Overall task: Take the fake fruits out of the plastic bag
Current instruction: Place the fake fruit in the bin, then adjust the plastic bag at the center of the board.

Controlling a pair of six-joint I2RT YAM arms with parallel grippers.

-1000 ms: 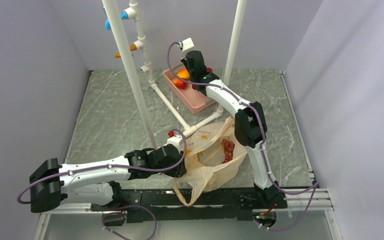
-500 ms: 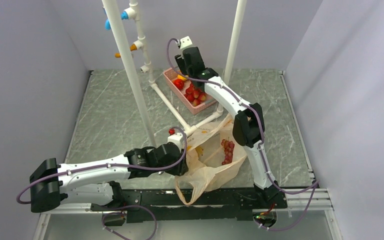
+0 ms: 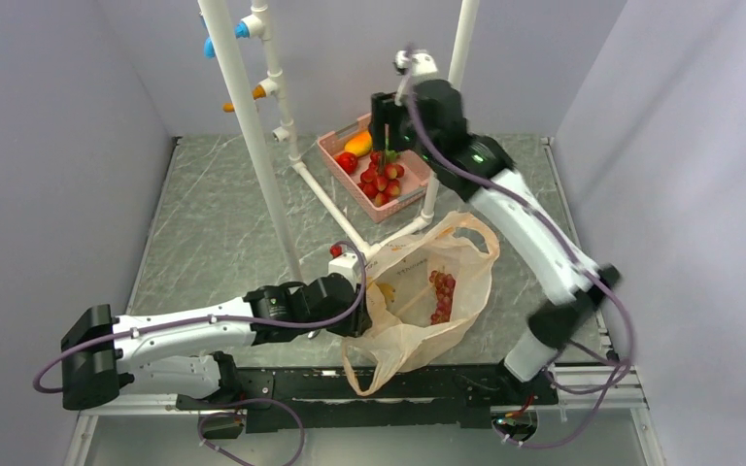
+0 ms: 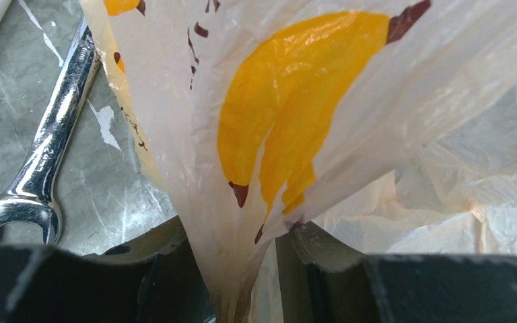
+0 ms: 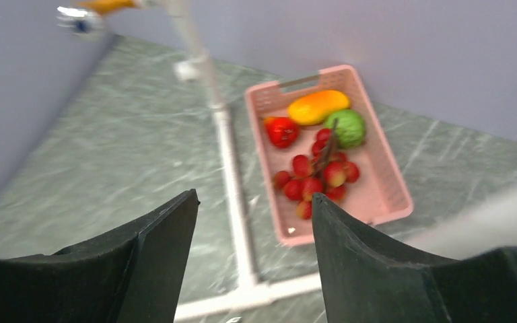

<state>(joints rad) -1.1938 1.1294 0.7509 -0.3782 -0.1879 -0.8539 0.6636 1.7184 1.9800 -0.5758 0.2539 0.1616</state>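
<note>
Well beneath the parted right claw (image 5: 254,202) lie the grapes (image 5: 316,178).

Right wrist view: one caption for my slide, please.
Open right end effector overlooking the pink basket with a grape bunch inside.

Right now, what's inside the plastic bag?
A bunch of red-purple grapes lies in the open plastic bag. Anything under the crumpled folds near the left claw is covered.

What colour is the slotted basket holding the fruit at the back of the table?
Pink. The basket shows best in the right wrist view.
</note>
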